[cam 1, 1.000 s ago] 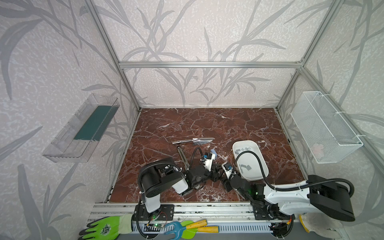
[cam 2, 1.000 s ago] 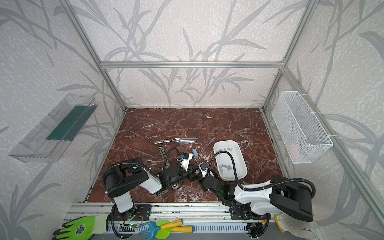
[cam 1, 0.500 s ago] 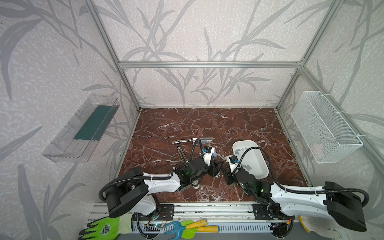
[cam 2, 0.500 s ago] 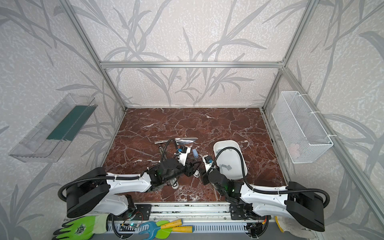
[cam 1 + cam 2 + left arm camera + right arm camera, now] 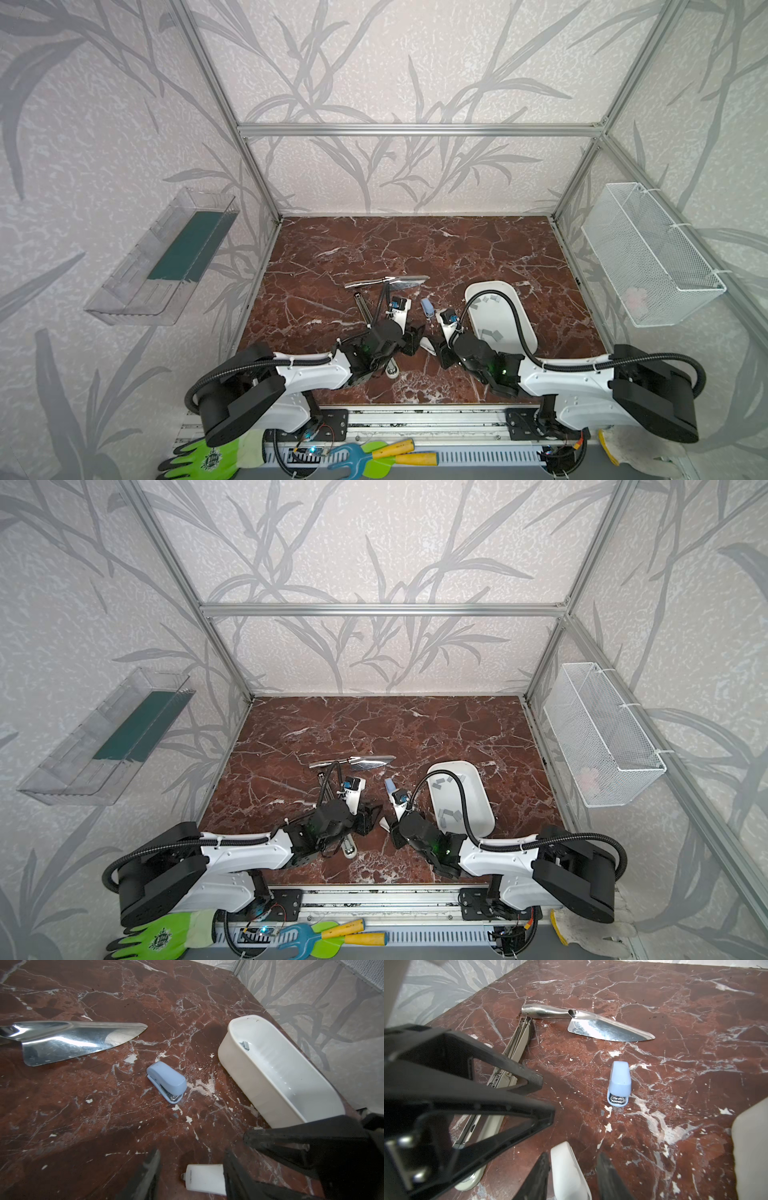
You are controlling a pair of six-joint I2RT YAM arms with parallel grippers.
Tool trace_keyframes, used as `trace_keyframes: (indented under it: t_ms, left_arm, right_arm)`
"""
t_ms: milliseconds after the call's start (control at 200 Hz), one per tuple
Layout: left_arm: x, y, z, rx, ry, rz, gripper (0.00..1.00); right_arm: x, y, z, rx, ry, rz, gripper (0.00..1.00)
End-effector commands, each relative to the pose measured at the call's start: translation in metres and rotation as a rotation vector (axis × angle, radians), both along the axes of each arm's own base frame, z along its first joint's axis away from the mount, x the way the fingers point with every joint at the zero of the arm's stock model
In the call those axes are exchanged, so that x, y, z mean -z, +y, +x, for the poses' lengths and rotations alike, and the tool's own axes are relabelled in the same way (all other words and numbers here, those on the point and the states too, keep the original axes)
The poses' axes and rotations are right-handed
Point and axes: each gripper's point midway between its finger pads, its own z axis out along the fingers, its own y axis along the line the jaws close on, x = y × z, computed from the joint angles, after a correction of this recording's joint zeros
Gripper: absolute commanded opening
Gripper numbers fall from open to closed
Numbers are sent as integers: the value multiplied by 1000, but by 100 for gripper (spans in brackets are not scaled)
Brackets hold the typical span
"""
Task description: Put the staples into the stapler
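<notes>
My left hand (image 5: 192, 1153) sits open just left of the white stapler (image 5: 204, 1177); my right hand (image 5: 573, 1155) straddles it, can't tell if it's clamped. I'd pin the base, then lift the lid slowly.

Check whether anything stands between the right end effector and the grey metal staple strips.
Only the wall of the white oval plastic tray holding the grey staple strips. The right end effector straddles a small white stapler beside that tray; its arm's black cable arches over the tray.
</notes>
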Motion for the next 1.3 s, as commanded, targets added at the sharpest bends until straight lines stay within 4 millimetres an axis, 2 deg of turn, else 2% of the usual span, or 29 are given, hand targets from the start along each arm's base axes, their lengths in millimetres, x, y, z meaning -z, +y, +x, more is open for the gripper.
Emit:
trace_keyframes:
  t_ms: [0, 310, 890, 1294]
  left_arm:
    - [7, 1, -1, -9, 13, -19, 48]
    - [14, 11, 2, -48, 7, 28, 48]
    - [35, -16, -2, 15, 43, 16, 48]
    - [41, -19, -2, 18, 47, 32, 48]
  right_arm:
    - [-6, 6, 3, -1, 5, 20, 39]
    - [2, 8, 3, 0, 22, -8, 39]
    - [12, 10, -2, -13, 22, -24, 37]
    - [14, 9, -5, -11, 20, -26, 36]
